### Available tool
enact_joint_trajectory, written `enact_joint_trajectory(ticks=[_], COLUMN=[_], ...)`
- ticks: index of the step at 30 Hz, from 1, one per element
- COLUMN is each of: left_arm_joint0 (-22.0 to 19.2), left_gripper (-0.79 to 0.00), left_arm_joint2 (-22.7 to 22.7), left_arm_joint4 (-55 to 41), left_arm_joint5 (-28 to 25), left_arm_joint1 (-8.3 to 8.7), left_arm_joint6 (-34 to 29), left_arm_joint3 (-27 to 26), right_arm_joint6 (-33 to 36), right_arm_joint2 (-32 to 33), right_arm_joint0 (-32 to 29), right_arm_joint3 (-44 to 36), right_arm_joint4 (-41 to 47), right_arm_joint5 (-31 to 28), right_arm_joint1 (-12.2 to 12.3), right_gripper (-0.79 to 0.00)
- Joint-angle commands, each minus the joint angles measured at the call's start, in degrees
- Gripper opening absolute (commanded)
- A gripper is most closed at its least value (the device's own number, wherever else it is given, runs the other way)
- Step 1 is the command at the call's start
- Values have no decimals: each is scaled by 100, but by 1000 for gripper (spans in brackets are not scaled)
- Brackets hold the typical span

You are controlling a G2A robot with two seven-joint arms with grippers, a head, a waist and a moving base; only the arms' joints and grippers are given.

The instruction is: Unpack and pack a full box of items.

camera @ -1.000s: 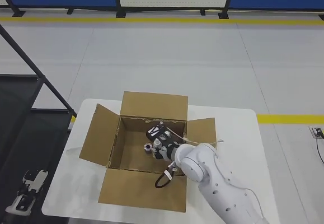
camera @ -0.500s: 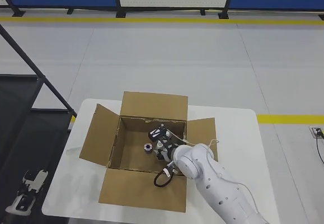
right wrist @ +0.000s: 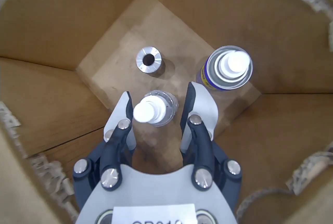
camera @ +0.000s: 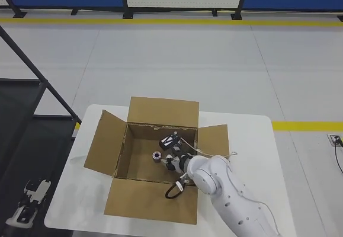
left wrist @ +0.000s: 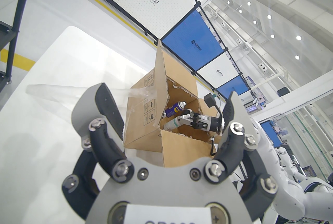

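Right tool (right wrist: 159, 91) shifted slightly in box (right wrist: 52, 27) | spread around clear white-capped bottle (right wrist: 152, 110), perhaps touching | left tool (left wrist: 168, 91) spread

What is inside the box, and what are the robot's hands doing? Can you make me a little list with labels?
Box: cardboard box, flaps open, on the white table
Inside: clear bottle with a white cap, blue spray can, shiny metal ring, all standing upright on the box floor
Right hand: down inside the box, open, one finger on each side of the clear bottle, not squeezing it
Left hand: outside the box, open, holding nothing
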Motion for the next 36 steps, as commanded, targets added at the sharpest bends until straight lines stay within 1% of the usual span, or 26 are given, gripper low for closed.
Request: enact_joint_trajectory(ticks=[1, 4, 6, 8, 11, 14, 17, 20, 23, 26, 28, 32, 34, 36], left_arm_joint0=[0, -75, -227, -475, -870, -1297, -1666, -1876, -1926, -1892, -1853, -1764, -1723, -1698], left_gripper=[0, 0, 0, 0, 0, 0, 0, 0, 0, 0, 0, 0, 0, 0], left_arm_joint2=[0, 31, 116, 237, 499, 782, 1087, 1330, 1510, 1639, 1728, 1908, 2009, 2115], left_arm_joint4=[0, 196, 424, 751, 1052, 1323, 1503, 1639, 1746, 1852, 1874, 1972, 2046, 2169], left_arm_joint5=[0, 79, 234, 389, 522, 582, 541, 546, 499, 483, 467, 470, 452, 475], left_arm_joint1=[0, 0, 7, 19, 55, 99, 130, 148, 161, 172, 176, 182, 186, 188], left_arm_joint6=[0, 113, 175, 274, 96, -186, -386, -512, -606, -677, -708, -711, -738, -708], left_arm_joint3=[0, 4, 19, 90, 223, 447, 666, 778, 699, 544, 460, 257, 145, 74], right_arm_joint6=[-40, -275, -476, -712, -1131, -1454, -1424, -1553, -1628, -1518, -1330, -976, -888, -733], right_arm_joint2=[174, 474, 698, 953, 1385, 1894, 2392, 2856, 3227, 3515, 3599, 3568, 3436, 3323], right_arm_joint0=[-289, -792, -1141, -1474, -1977, -2471, -2813, -3079, -3357, -3505, -3488, -3245, -3089, -2899], right_arm_joint3=[-566, -1423, -1928, -2368, -2857, -3135, -3163, -3162, -3142, -3068, -2980, -2688, -2575, -2417], right_arm_joint4=[-67, -108, -128, -162, -113, 155, 545, 951, 1283, 1666, 1973, 2484, 2830, 3076], right_arm_joint5=[-67, -209, -294, -313, -242, -284, -327, -432, -509, -623, -849, -1564, -2069, -2414], right_arm_joint1=[64, 161, 222, 277, 346, 411, 469, 518, 560, 602, 631, 696, 720, 747], right_gripper=[0, 0, 0, 0, 0, 0, 0, 0, 0, 0, 0, 0, 0, 0])
